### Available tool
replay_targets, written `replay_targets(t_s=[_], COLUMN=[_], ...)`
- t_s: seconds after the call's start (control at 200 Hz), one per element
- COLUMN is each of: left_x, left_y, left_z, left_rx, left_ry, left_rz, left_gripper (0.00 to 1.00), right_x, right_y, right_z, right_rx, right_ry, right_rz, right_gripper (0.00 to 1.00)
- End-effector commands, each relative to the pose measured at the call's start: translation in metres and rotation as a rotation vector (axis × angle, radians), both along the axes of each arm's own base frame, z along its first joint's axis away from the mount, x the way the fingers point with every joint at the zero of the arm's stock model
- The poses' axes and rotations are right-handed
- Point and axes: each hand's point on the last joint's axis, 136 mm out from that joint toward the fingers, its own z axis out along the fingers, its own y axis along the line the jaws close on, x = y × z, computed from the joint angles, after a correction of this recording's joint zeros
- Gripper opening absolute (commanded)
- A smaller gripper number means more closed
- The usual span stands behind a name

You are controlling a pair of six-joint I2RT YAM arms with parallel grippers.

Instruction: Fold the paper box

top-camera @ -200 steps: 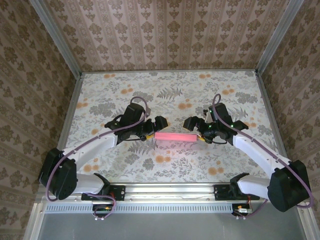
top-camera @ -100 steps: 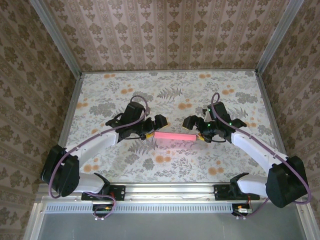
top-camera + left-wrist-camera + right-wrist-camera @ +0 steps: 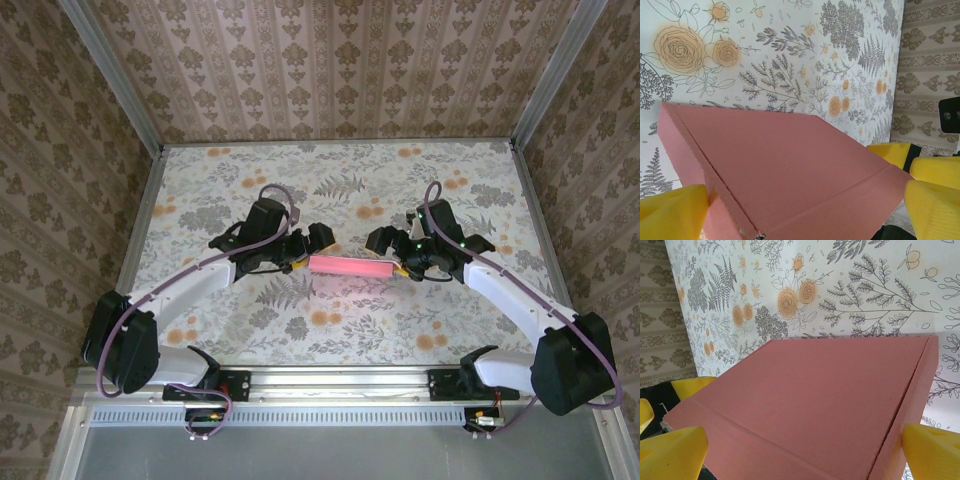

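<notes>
OK, I see the paper box (image 3: 349, 267) held up lengthwise left-right between both arms, equally near, its ends inside each arm's wide-open jaws.

One pink paper box (image 3: 348, 266), two arms, a left pincer (image 3: 310, 247) and a right pincer (image 3: 388, 253), on one table (image 3: 330, 170).

— Where am I working?
— A staged test cell, not a home; my arms are bolted to an aluminium rail (image 3: 340, 380) at the table's edge; damask-patterned panels (image 3: 330, 65) wall in a floral-print tabletop (image 3: 340, 175); bare metal frame posts (image 3: 115, 80) hold the corners.
</notes>
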Motion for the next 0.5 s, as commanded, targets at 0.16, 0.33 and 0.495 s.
replay_targets(t_s=[0.16,0.33,0.495], left_x=[0.0064,0.0089,0.0117], left_y=[-0.0084,-0.0085,-0.0082], left_z=[0.0080,0.0049,0.0036], left_rx=[-0.021,-0.019,-0.020], left_ry=[-0.014,-0.008,-0.004], left_rz=[-0.047,-0.047,-0.046], left_gripper=[1.00,1.00,1.00], right_x=[0.0107,0.0129,0.0156], right_y=[0.0121,0.0120,0.0100], right_z=[0.0177,0.0165,0.0124], right_rx=[0.067,0.068,0.064], right_ry=[-0.028,-0.025,-0.016], right_rz=[0.033,0.031,0.024], right_gripper=[1.00,1.00,1.00])
